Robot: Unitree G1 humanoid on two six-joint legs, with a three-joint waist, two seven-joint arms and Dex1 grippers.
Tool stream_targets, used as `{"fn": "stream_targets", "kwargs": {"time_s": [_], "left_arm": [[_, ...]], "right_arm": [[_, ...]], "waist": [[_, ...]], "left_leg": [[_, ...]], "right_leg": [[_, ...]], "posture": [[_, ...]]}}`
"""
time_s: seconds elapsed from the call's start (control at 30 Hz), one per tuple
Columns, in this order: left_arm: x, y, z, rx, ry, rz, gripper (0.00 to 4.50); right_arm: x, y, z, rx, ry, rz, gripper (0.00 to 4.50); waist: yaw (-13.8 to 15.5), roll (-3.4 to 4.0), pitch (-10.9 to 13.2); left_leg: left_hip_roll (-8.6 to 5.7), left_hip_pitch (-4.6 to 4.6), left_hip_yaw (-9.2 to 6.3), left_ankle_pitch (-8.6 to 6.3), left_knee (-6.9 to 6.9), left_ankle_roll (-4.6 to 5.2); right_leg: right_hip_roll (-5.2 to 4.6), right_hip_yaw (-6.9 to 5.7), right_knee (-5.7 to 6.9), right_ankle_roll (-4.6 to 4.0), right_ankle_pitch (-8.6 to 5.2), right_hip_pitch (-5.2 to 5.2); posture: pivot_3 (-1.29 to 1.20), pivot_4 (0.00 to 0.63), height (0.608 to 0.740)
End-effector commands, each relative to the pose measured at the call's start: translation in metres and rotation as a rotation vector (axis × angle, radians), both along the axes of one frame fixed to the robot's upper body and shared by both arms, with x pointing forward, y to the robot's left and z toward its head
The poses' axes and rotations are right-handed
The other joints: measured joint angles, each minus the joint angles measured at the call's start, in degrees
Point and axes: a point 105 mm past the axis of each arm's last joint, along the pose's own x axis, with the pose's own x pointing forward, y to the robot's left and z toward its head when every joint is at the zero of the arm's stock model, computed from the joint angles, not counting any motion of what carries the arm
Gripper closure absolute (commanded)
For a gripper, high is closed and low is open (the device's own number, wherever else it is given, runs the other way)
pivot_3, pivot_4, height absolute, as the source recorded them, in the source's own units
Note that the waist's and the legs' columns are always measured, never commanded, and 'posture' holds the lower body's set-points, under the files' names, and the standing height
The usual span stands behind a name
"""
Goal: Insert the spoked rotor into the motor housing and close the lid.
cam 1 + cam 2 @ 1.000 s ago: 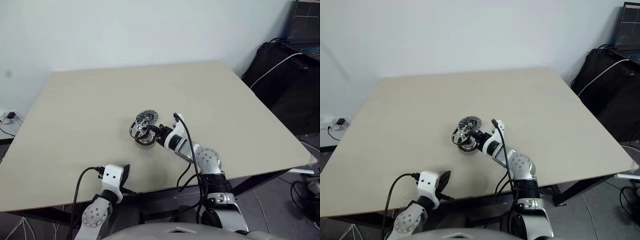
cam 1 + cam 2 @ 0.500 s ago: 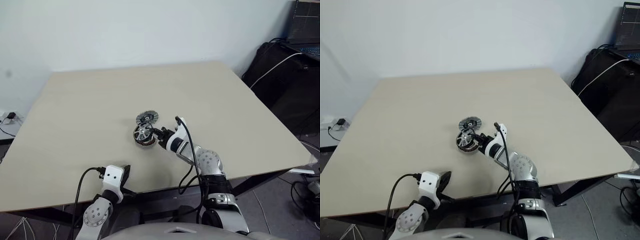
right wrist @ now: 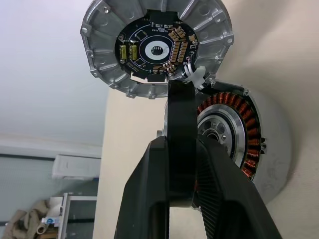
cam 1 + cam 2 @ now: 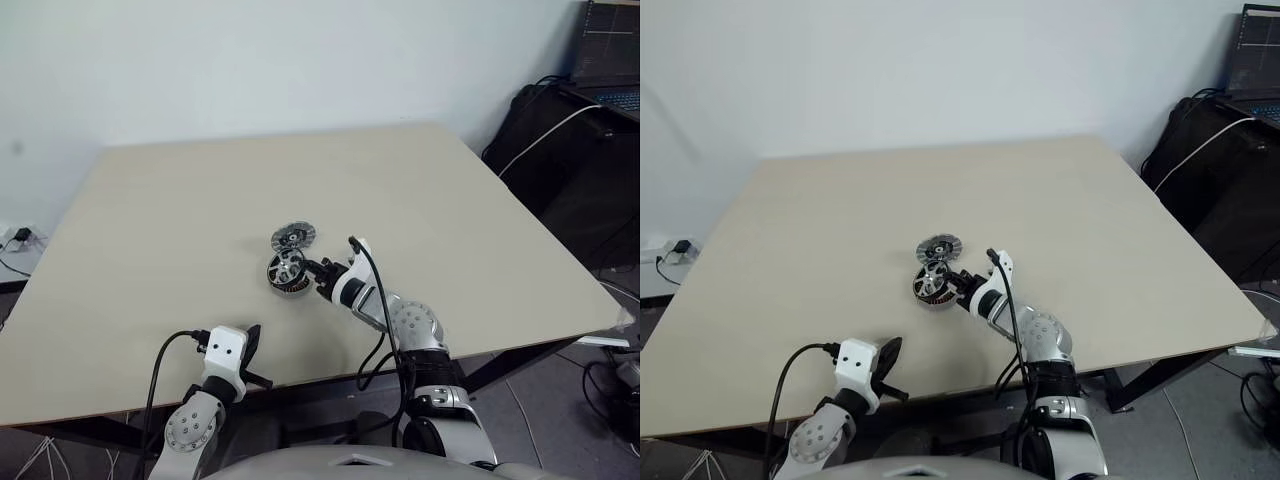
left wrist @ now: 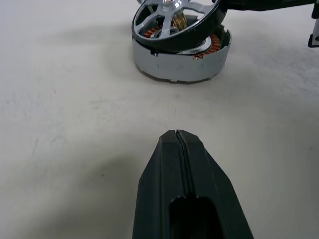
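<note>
The motor housing (image 5: 175,62), silver-walled with copper windings, sits mid-table. The spoked rotor (image 4: 286,268) rests on top of it, slightly tilted, with copper showing under its raised side (image 5: 215,42). My right gripper (image 4: 313,268) is shut on the rotor's dark rim (image 3: 180,112), one finger (image 3: 149,189) on each side. Just beyond lies the lid (image 4: 293,236), a ribbed silver disc with a dark circuit board at its centre (image 3: 157,47). My left gripper (image 4: 252,340) is shut and empty near the table's front edge, pointing toward the housing from a distance (image 5: 178,142).
The beige table (image 4: 450,200) stretches wide around the parts. Its front edge runs just under my left gripper. Off the table at the far right stand a laptop (image 4: 608,60) and dark bags with cables (image 4: 560,140).
The rotor, held steeply tilted above the housing a second ago, has come down onto it and lies nearly flat. My right gripper sank with it. The left arm kept still.
</note>
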Motion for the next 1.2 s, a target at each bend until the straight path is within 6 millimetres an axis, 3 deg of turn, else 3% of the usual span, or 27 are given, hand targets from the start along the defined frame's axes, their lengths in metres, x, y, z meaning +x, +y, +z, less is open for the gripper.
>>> {"fn": "stream_targets", "kwargs": {"time_s": [0.03,0.1,0.27,0.47,0.7,0.87,1.03,1.2], "left_arm": [[0.005,0.0,0.015,-0.008,-0.061,0.003,4.5],[0.006,0.0,0.017,-0.01,-0.074,0.005,4.5],[0.009,0.001,0.023,-0.008,-0.109,0.005,4.5],[0.01,0.001,0.023,-0.003,-0.11,0.0,4.5],[0.012,-0.005,0.026,-0.012,-0.111,-0.011,4.5],[0.013,-0.006,0.029,-0.015,-0.113,-0.01,4.5],[0.013,-0.004,0.035,-0.016,-0.132,0.0,4.5],[0.015,-0.002,0.04,-0.016,-0.16,0.007,4.5]], "right_arm": [[-0.001,0.02,0.017,0.072,-0.039,0.024,2.89],[-0.001,0.016,0.022,0.082,-0.056,0.018,2.23],[-0.002,0.005,0.028,0.022,-0.102,0.004,2.23],[-0.012,-0.011,0.024,-0.215,-0.17,0.051,2.23],[-0.016,-0.013,0.014,-0.304,-0.155,0.066,0.03],[-0.011,-0.013,0.024,-0.391,-0.273,0.068,0.03],[-0.007,-0.013,0.046,-0.564,-0.528,0.083,0.03],[-0.008,0.001,0.045,-0.715,-0.693,0.178,1.61]], "waist": [[0.0,0.0,0.0],[0.0,0.0,0.0],[0.2,0.0,0.0],[0.4,0.0,0.0],[0.3,-0.03,0.0],[0.3,-0.03,0.0],[0.3,-0.05,0.0],[0.3,-0.12,0.0]], "left_leg": [[0.0,0.0,0.0,0.0,0.0,0.0],[0.0,0.0,0.0,0.02,0.0,0.03],[-0.02,-0.04,0.0,0.06,0.0,0.1],[-0.03,-0.1,-0.02,0.06,0.0,0.11],[-0.02,-0.06,-0.01,0.06,0.03,0.11],[-0.03,-0.06,0.0,0.15,0.03,0.27],[-0.06,-0.06,0.02,0.16,0.08,0.28],[-0.04,0.04,0.03,0.17,0.13,0.29]], "right_leg": [[0.0,-0.01,0.0,0.0,0.0,0.0],[0.01,-0.02,0.0,0.0,0.0,0.0],[-0.01,-0.01,-0.02,0.0,0.0,-0.02],[-0.03,-0.02,-0.06,-0.01,-0.01,-0.04],[0.0,-0.04,-0.02,-0.02,0.01,-0.02],[0.07,-0.1,-0.03,-0.01,0.02,-0.02],[0.25,-0.12,-0.03,0.01,0.03,-0.01],[0.42,-0.14,-0.01,0.02,0.02,0.1]], "posture": [[0.0,0.0,0.74],[0.0,0.0,0.74],[0.0,0.0,0.74],[0.0,0.0,0.74],[0.0,0.0,0.74],[0.0,0.0,0.74],[0.0,0.0,0.74],[0.0,0.0,0.74]]}}
